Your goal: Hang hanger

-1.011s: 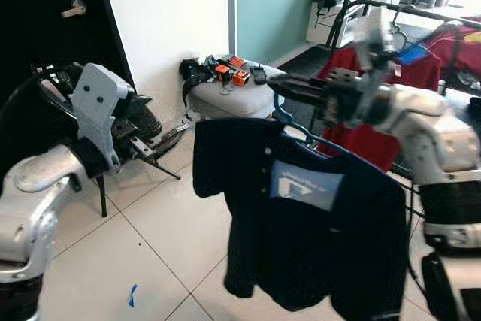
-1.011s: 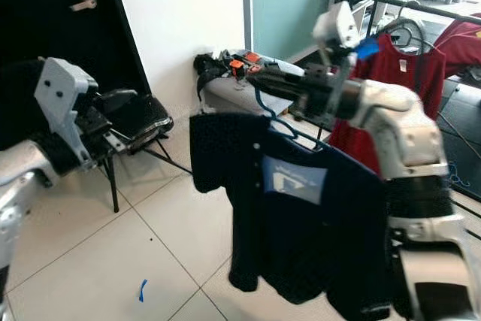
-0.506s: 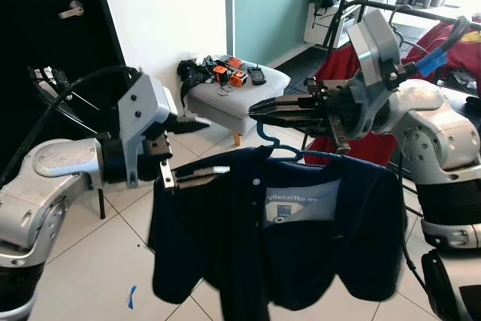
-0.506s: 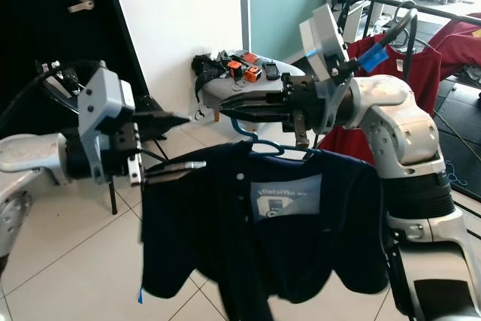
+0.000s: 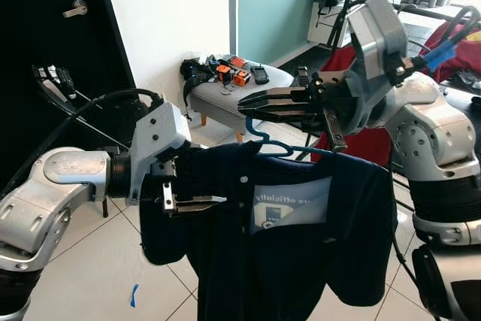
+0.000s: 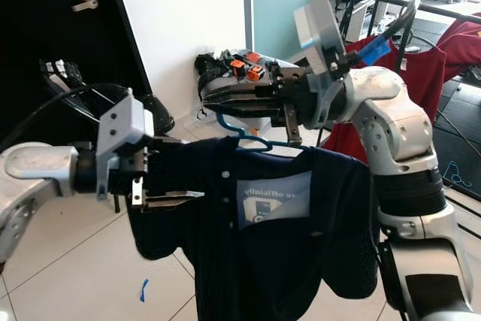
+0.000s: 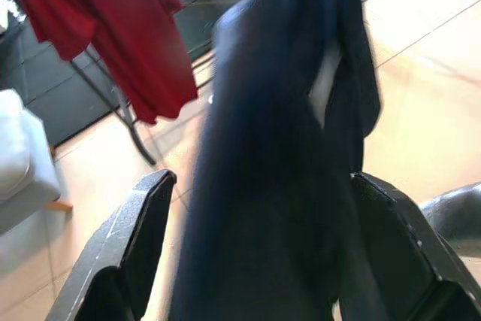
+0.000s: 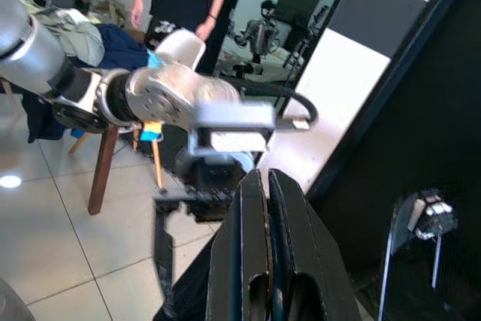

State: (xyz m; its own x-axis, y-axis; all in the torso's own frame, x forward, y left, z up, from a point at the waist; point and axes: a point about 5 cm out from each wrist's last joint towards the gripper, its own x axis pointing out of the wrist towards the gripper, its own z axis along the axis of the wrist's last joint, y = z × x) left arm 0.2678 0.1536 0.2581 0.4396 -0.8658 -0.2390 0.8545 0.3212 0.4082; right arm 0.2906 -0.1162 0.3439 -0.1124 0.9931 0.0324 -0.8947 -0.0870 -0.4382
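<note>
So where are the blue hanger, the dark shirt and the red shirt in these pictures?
Blue wire hanger (image 5: 264, 145), left eye view, hook's lower curve.
Dark navy shirt (image 5: 285, 261), left eye view, front below label.
Red shirt (image 7: 113, 43), left wrist view, middle of cloth.

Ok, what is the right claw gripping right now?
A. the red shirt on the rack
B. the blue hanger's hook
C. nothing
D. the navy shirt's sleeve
B: the right claw is shut on the hook of the blue hanger, with the navy shirt hanging below it.
</note>
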